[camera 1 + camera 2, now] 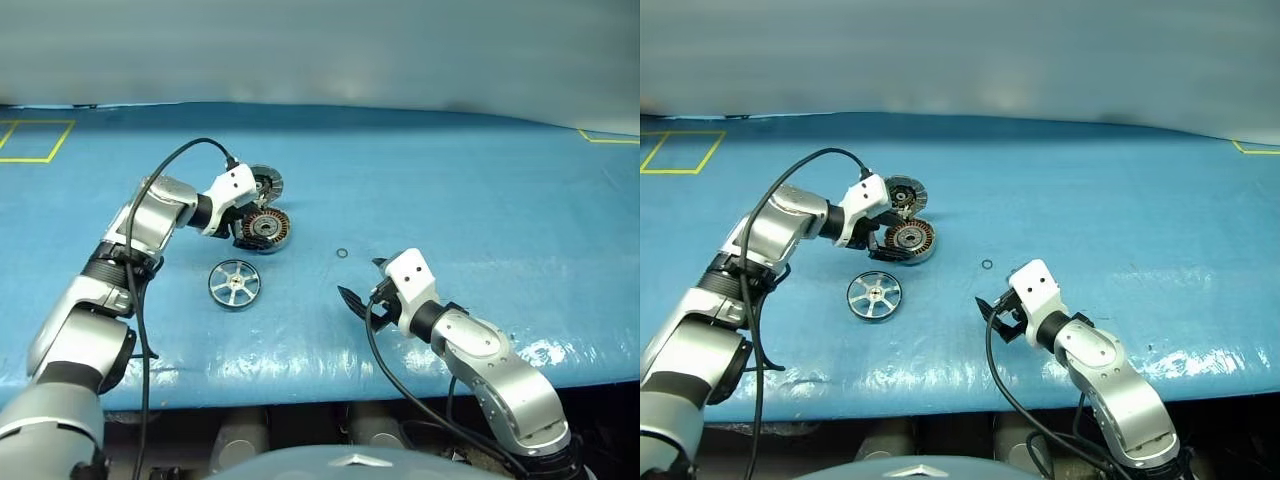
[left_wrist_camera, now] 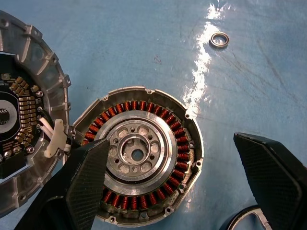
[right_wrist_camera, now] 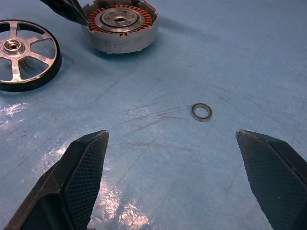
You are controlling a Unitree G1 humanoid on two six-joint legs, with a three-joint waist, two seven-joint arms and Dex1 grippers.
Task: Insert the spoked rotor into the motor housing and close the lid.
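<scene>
— Where's the left gripper (image 2: pixel 168 184)?
— Over the motor housing (image 1: pixel 266 229), fingers spread wide, gripping nothing. The lid (image 1: pixel 266 184) lies open just behind, joined to it.
— And the spoked rotor (image 1: pixel 234 285)?
— Flat on the blue tabletop (image 1: pixel 480 200), near the housing, on the robot's side.
— The right gripper (image 3: pixel 177 177)?
— Jaws apart too, empty, low over the tabletop facing a small ring (image 3: pixel 201 112).

No text, label or number can be read anywhere
</scene>
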